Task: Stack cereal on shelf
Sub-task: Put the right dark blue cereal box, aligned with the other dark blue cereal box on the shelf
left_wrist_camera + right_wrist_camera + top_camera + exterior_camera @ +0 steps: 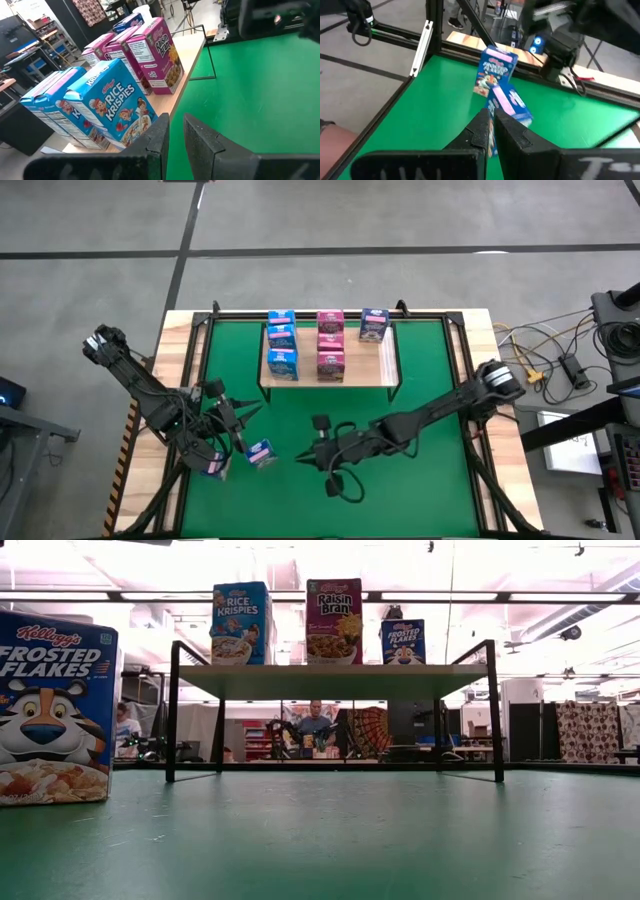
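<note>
The shelf [390,370] stands at the far middle of the green mat. On it are three light blue cereal boxes [281,340], three pink ones [330,342] and one dark blue one [373,327]. Two more dark blue boxes are on the mat at the near left: both upright [497,69]. My right gripper [493,131] is shut and points level at them from the table's right, a short way off [303,456]. My left gripper [176,131], nearly shut and empty, hovers near the left [246,413] and faces the shelf.
A black frame [455,330] edges the green mat [420,480], with a pale wooden tabletop [180,340] outside it. Cables and gear [560,365] lie off the right side. In the low view a person [316,725] sits far behind the table.
</note>
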You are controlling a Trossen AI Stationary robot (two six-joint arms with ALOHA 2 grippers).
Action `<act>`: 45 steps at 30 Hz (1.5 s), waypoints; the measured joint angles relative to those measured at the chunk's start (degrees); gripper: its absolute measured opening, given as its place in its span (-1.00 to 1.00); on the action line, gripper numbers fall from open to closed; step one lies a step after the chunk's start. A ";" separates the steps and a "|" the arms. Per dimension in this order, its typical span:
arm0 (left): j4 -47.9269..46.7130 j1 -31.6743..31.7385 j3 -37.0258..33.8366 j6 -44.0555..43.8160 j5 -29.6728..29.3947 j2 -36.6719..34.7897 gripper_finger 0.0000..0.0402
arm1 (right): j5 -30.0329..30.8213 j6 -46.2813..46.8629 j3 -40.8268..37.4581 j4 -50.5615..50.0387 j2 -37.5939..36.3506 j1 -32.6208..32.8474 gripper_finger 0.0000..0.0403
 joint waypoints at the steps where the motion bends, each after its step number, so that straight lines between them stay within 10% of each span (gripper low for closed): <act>1: 0.10 0.01 0.00 0.00 0.01 0.00 -0.80 | 0.00 -0.37 1.02 0.72 1.23 0.00 -0.91; 23: 0.30 0.00 -0.15 0.00 0.00 0.00 -0.80 | -0.66 -8.37 33.05 -14.82 24.37 -4.11 -0.91; 35: 0.30 0.00 -0.15 0.61 -0.02 0.00 -0.80 | -5.66 -6.57 35.95 -17.24 27.20 -6.89 -0.91; 45: 0.30 0.02 -0.15 0.66 -0.02 0.00 -0.80 | -12.43 -3.23 35.82 -17.57 27.20 -9.13 -0.31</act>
